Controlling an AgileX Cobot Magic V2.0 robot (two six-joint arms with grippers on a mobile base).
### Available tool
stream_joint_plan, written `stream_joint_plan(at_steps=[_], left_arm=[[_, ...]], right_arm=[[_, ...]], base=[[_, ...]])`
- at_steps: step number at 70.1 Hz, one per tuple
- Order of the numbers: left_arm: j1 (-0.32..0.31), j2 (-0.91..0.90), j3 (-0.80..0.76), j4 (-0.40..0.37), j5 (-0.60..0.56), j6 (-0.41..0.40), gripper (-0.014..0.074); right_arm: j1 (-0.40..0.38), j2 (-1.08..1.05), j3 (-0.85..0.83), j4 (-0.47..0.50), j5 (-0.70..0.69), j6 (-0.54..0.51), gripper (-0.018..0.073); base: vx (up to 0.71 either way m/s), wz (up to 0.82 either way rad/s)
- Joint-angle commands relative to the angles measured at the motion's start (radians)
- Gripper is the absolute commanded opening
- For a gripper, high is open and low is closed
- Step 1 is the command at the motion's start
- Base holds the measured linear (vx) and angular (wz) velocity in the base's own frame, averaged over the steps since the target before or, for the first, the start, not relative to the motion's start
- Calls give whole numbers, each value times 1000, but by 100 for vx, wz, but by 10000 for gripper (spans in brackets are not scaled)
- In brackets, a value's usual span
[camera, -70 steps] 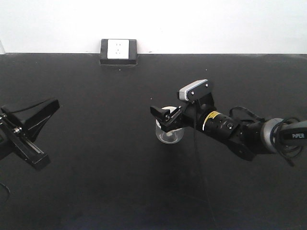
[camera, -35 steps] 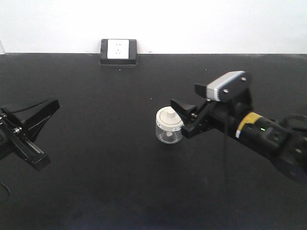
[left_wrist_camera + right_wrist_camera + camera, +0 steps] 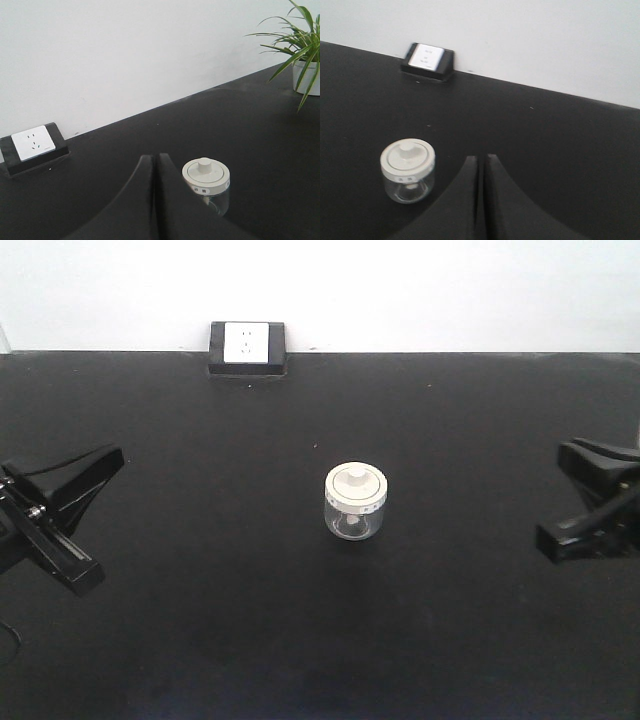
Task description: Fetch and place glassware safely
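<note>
Both grippers hold nothing. The right gripper (image 3: 590, 505) sits at the table's 3 o'clock edge, the left gripper (image 3: 62, 515) at 9; wrist views show each pair of jaws pressed together. The jar (image 3: 355, 502) stands upright, lid on, near the middle of the black table (image 3: 200, 640), a bit closer to the right. A socket box (image 3: 247, 347) sits at 12 against the white wall; a plant (image 3: 301, 47) stands farther off.

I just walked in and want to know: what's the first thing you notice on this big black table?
The little glass jar with its cream lid pops out first, standing alone in the middle of the black table. Next comes the white socket box at the back edge by the wall. The left gripper and right gripper sit far out at either side, touching nothing.
</note>
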Motion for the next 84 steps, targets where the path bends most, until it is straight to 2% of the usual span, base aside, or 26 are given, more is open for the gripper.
stream_joint_plan(at_steps=[1, 25, 75, 84], left_arm=[[-8, -12, -24, -41, -52, -10, -7], [-8, -12, -24, -41, -52, -10, -7], [-7, -12, -22, -45, -65, -11, -7], [-7, -16, 21, -144, -98, 4, -7]], right_arm=[[-5, -58, -23, -2, 15, 2, -8], [-5, -113, -23, -1, 82, 5, -8], [-5, -113, -23, -1, 82, 5, -8], [-5, -113, -23, -1, 84, 5, -8]], base=[[0, 0], [0, 0], [0, 0], [0, 0]])
